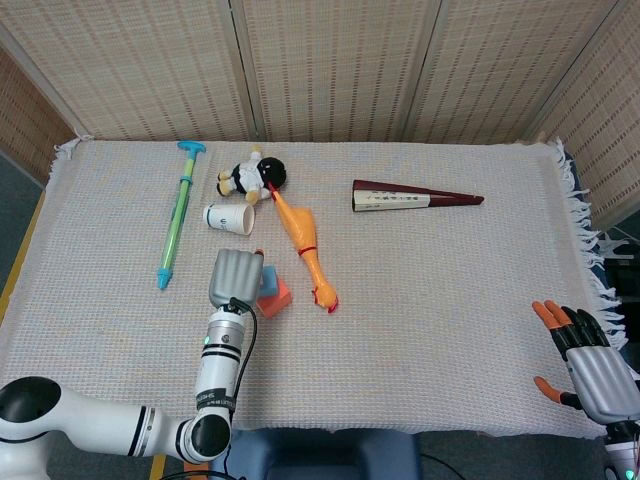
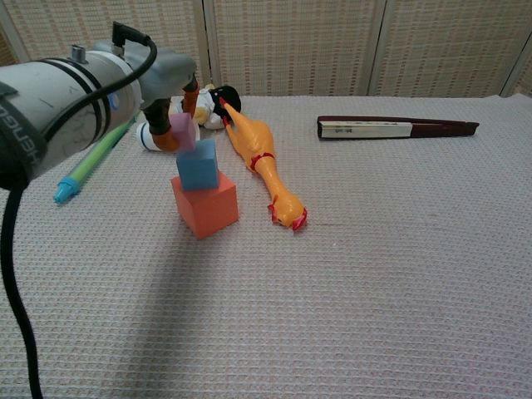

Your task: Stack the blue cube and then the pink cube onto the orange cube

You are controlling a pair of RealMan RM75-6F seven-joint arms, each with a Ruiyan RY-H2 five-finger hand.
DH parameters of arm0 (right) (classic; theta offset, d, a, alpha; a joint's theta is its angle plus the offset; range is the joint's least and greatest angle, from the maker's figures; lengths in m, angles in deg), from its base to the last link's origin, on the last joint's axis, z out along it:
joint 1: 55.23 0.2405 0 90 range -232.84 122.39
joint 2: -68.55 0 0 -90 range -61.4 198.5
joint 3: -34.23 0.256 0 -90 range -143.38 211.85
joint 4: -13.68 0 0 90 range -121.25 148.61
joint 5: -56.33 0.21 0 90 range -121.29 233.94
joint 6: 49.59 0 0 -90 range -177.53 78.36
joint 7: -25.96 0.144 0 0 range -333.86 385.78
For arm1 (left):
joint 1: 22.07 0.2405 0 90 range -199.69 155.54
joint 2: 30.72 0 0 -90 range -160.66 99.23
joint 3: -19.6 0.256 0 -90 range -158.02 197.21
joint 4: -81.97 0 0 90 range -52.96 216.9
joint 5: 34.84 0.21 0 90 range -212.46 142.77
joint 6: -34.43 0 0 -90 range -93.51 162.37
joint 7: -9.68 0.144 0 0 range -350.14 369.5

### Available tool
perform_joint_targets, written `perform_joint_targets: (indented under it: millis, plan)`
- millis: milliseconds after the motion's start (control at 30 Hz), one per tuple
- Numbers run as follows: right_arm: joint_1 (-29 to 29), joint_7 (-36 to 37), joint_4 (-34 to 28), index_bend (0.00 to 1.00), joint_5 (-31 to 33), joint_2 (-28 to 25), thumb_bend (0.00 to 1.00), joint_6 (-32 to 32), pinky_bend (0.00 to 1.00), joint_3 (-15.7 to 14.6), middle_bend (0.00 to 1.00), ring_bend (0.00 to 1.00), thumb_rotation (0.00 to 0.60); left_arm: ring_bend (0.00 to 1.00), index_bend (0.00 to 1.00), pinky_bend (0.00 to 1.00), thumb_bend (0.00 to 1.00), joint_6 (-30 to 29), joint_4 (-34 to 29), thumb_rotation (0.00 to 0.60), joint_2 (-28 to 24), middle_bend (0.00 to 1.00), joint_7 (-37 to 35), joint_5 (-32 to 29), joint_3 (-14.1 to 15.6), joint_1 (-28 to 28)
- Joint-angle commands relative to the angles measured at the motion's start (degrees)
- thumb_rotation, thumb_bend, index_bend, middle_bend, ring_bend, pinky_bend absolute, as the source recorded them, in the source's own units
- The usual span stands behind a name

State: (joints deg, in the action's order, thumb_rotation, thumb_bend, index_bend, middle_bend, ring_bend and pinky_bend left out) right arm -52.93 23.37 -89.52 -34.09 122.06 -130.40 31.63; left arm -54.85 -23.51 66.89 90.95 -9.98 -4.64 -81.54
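Note:
The blue cube [image 2: 198, 164] sits on the orange cube [image 2: 205, 205] left of centre; the head view shows much of the blue cube [image 1: 269, 276] and orange cube [image 1: 277, 298] beside my hand. My left hand [image 2: 170, 87] holds the pink cube [image 2: 182, 130] between its fingertips, just above the blue cube's left edge. From above, the left hand [image 1: 236, 277] hides the pink cube. My right hand [image 1: 590, 362] hangs at the table's near right corner, fingers spread and holding nothing.
A rubber chicken [image 2: 261, 162] lies right beside the stack. Behind it are a paper cup [image 1: 229, 218], a plush penguin [image 1: 254, 177] and a green-blue water squirter [image 1: 176, 214]. A folded fan [image 1: 414, 198] lies at the far right.

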Motion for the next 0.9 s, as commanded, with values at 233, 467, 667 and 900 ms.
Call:
perform_joint_targets:
  millis: [233,467,667,900]
  plan:
    - [0.06,0.07,-0.09,0.0,-0.08,-0.04,0.12,0.03,0.0,0.01,0.0,0.0,0.6,1.0,0.69,1.0,0.32,-1.0,-0.06,0.6,0.3,1.0,-0.36,-1.11,0.56,-1.74]
    - [0.1,0.4,-0.11,0.0,-0.26,-0.18,0.12,0.05,0.0,-0.05,0.0,0.0,0.6,1.0,0.68,1.0,0.32,-0.96,0.8,0.6,1.02,1.0,-0.67,-1.51,0.94,-3.3]
    - [0.01,0.81,-0.03,0.0,-0.07,-0.39,0.11,-0.13,0.0,0.02,0.0,0.0,0.6,1.0,0.68,1.0,0.32,-0.81,1.69,0.6,1.19,1.0,-1.06,-1.86,1.48,-4.07]
    - [-0.04,1.01,-0.02,0.0,-0.03,-0.52,0.12,-0.27,0.0,0.09,0.0,0.0,0.6,1.0,0.64,1.0,0.32,-0.48,2.44,0.6,1.12,1.0,-1.99,-2.33,1.77,-4.5]
